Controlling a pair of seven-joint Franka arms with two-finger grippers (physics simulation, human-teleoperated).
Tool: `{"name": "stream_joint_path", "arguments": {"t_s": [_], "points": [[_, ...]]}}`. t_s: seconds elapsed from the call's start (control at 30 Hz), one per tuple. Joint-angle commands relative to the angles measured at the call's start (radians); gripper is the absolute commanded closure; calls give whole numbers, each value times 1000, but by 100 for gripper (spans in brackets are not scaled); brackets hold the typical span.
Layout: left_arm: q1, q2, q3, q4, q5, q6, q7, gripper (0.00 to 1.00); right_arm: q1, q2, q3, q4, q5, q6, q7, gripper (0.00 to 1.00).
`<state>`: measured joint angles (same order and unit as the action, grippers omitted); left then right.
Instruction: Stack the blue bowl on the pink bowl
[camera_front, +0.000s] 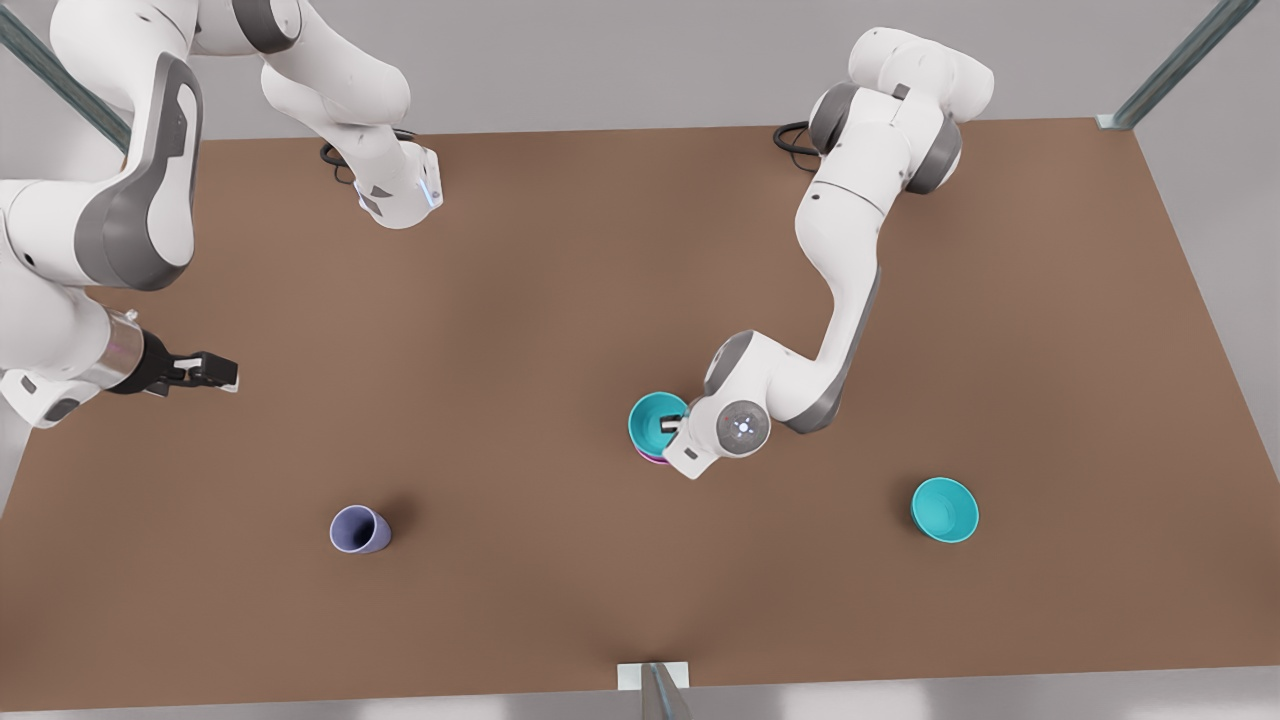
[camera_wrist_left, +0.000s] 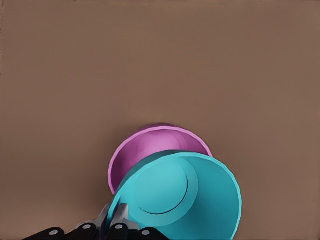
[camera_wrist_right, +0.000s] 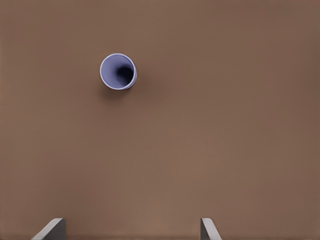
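The left gripper (camera_front: 672, 425) pinches the small teal plastic blue bowl (camera_front: 655, 420) over the round magenta pink bowl (camera_wrist_left: 155, 145). The right gripper (camera_front: 215, 372) waits far left, fingers spread

The blue bowl (camera_front: 655, 420) sits over the pink bowl (camera_wrist_left: 152, 147), mid-table (camera_front: 560, 300). The cup (camera_front: 358, 529) stands far off toward the front view's left, another bowl (camera_front: 944, 510) toward its right.

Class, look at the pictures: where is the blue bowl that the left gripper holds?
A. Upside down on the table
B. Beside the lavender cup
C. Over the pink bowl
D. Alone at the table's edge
C: in the left wrist view the left gripper pinches the rim of the blue bowl, which overlaps the pink bowl beneath it.
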<state>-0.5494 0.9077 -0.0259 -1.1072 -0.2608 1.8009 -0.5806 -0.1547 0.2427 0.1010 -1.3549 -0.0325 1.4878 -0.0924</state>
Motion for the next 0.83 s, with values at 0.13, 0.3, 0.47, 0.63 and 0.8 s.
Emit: {"name": "stream_joint_path", "arguments": {"t_s": [0.13,0.3,0.47,0.63,0.8], "points": [[2,0,1,-5,2,28,-203,79,0,1,0,0,0,0,-27,0],[11,-3,0,-6,2,0,-186,0,1,1,2,0,-1,0,-27,0],[276,-292,11,1,199,-567,91,0,1,3,2,0,-1,0,-27,0],[427,-599,8,-66,310,-646,512,0,0,3,2,14,2,0,-27,0],[424,-615,9,-60,307,-660,509,0,0,3,2,14,0,0,-27,0]]}}
